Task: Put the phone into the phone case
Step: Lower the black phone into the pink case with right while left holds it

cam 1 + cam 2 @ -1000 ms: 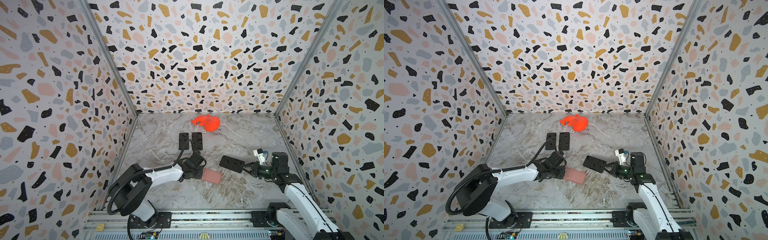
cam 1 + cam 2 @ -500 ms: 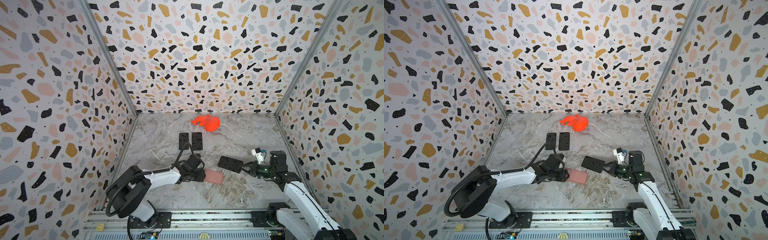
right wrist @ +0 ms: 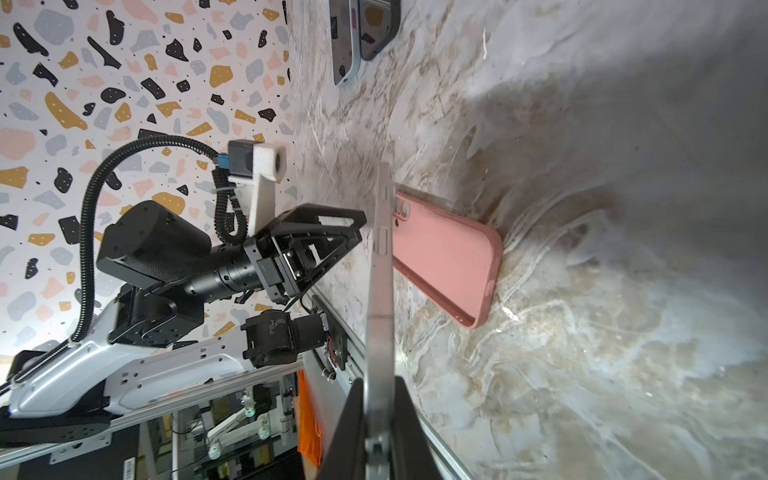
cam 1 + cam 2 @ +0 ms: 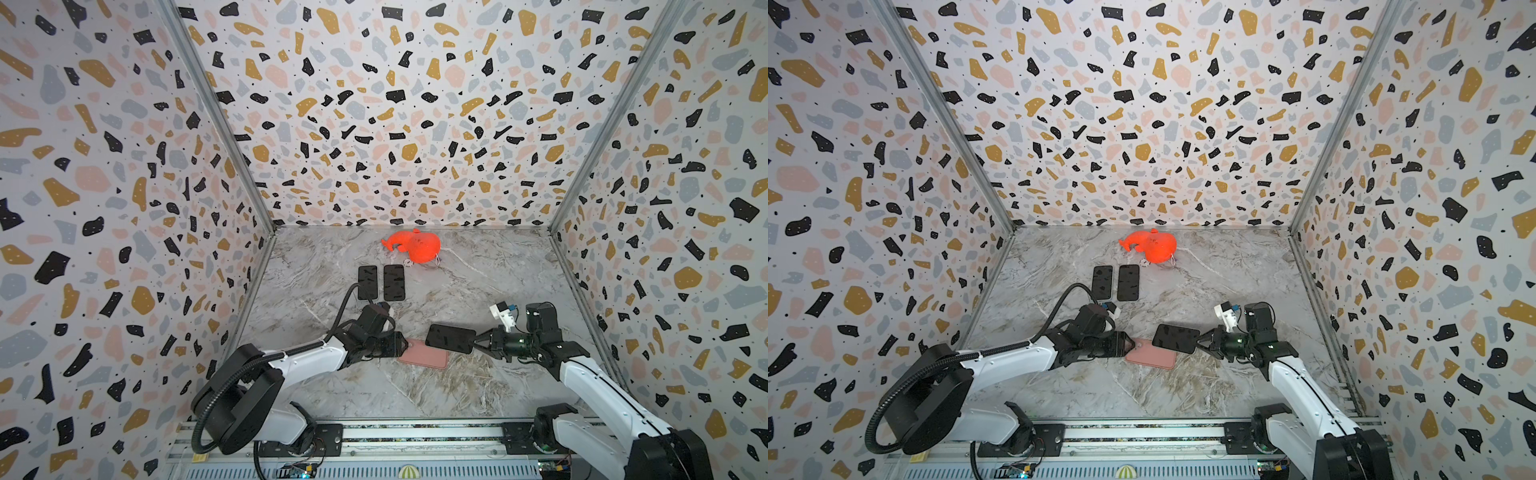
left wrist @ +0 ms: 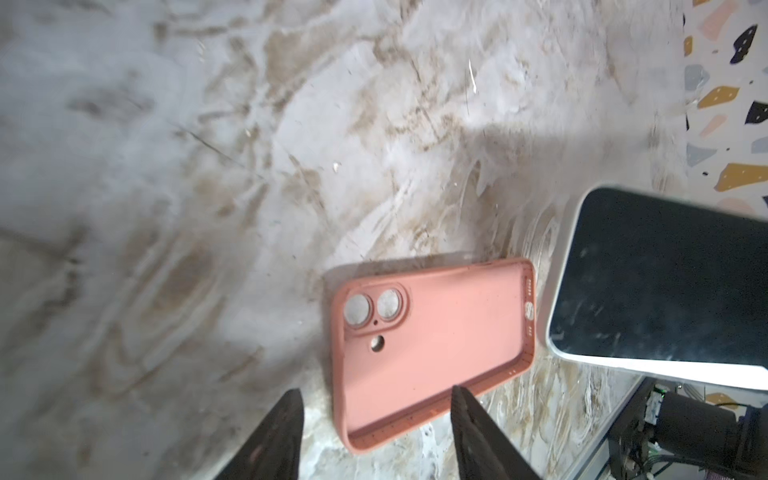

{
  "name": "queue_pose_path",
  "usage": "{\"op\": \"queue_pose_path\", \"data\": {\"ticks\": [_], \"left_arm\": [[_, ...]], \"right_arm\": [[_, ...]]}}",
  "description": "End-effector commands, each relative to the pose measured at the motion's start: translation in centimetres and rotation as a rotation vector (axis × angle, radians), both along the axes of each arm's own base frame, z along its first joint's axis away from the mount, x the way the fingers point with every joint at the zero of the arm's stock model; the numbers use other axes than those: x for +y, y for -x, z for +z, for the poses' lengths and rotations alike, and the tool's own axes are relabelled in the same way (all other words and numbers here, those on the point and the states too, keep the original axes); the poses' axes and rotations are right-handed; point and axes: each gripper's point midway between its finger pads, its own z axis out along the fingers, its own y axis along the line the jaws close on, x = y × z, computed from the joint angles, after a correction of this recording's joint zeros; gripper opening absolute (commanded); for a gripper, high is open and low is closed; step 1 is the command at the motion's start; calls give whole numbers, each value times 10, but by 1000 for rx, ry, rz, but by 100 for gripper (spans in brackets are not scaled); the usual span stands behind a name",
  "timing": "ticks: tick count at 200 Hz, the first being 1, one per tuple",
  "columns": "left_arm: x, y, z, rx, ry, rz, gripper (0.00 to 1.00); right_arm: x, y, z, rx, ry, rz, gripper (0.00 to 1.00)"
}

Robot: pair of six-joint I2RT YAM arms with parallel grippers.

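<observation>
Phone, black glass slab with pale rim (image 4: 451, 337), held screen-up above marble-patterned worktop (image 4: 415, 395), right hand (image 4: 476, 343) clamped on one short end. Looks stiff, slick, breakable; best gripped by rim edges. Long axis runs crosswise, free end toward left hand (image 5: 374, 391), fingers apart at end of salmon-pink soft case (image 4: 428, 359).

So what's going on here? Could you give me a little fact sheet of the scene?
Table: marble-patterned
Phone case: pink, empty, lying flat, hollow side up
Right end effector: shut on one end of the phone, held next to the case
Left end effector: open, right at the case's edge
Phone in case: not yet
Also there: two dark phones side by side, orange toy by the back wall
</observation>
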Motion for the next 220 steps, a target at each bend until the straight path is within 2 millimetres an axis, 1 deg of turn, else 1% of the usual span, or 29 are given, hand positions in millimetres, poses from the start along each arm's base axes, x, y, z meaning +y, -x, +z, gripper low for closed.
{"op": "queue_pose_path", "data": {"ticks": [1,17,62,122,220], "left_arm": [[-6,-9,13,-29,44,-17,59],[-7,-12,13,-28,54,-20,59],[-8,-15,7,-15,67,-22,60],[-11,-14,4,-12,83,-30,60],[-16,-13,-7,12,99,-48,60]], "right_arm": [[11,3,4,39,-69,38,0],[16,5,-5,84,-79,49,0],[31,8,-8,97,-90,86,0],[39,6,-24,119,-63,102,0],[34,8,-54,189,30,97,0]]}}
